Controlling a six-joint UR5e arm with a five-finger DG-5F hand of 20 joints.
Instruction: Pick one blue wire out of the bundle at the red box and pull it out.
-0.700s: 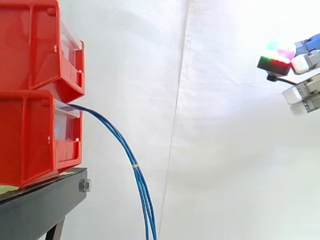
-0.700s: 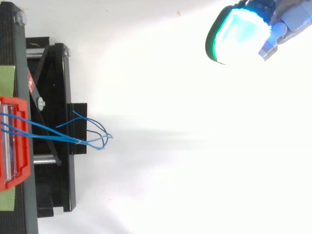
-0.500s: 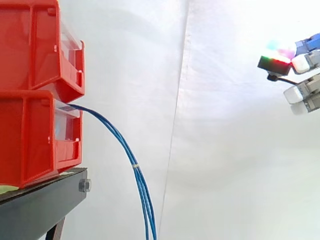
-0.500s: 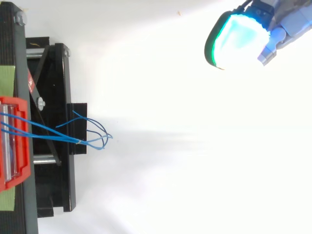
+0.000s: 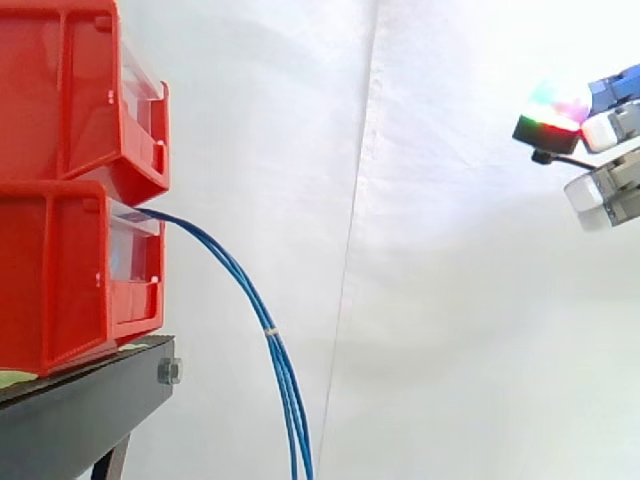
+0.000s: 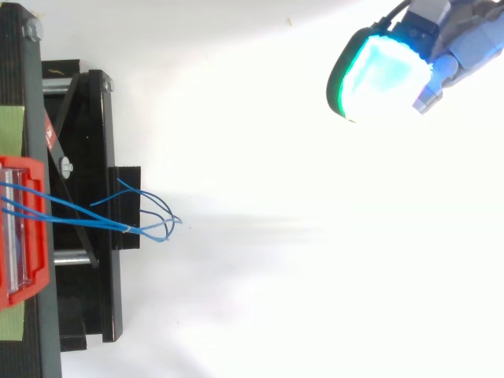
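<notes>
Well clear of blue wires (image 5: 262,320) at red box (image 5: 60,270), hand (image 5: 610,128) near right edge, fingers (image 6: 384,69) released

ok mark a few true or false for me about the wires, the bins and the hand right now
1. The blue wires come out of the lower red bin. True.
2. The hand is touching the wires. False: it is well apart from them, near the right edge of the side view.
3. A white tie binds the wires where they hang down. True.
4. The two bins stand side by side on the black stand. False: the upper red bin sits on top of the lower one.
</notes>
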